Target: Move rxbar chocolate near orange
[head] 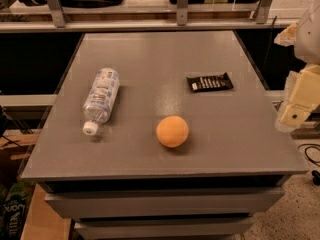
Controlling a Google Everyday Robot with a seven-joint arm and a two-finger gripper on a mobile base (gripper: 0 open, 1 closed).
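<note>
Toward the right of the table (150, 49), the rxbar (210, 82) is lying flat with its long side running left to right. It is lying apart from the orange (172, 131), which is sitting nearer the front edge and a little to the left. Off the right edge, the gripper (299, 101) is hanging beside the table, touching nothing of the task, and whether it is wide or narrow cannot be told from this view. The step in hand is looking like the reach for the bar, not yet begun. To do it well, the arm is probably needing to come in from the right, descend straight over the bar's middle and close across the short width rather than the length. A thin flat wrapper is offering little to pinch and is likely to slide on the smooth top. A low, level carry toward the orange is seeming wise. The release is best made just beside the fruit and not against it, because a round orange is apt to roll at a nudge. The bottle (101, 99) is lying on its side at the left, out of that path.
</note>
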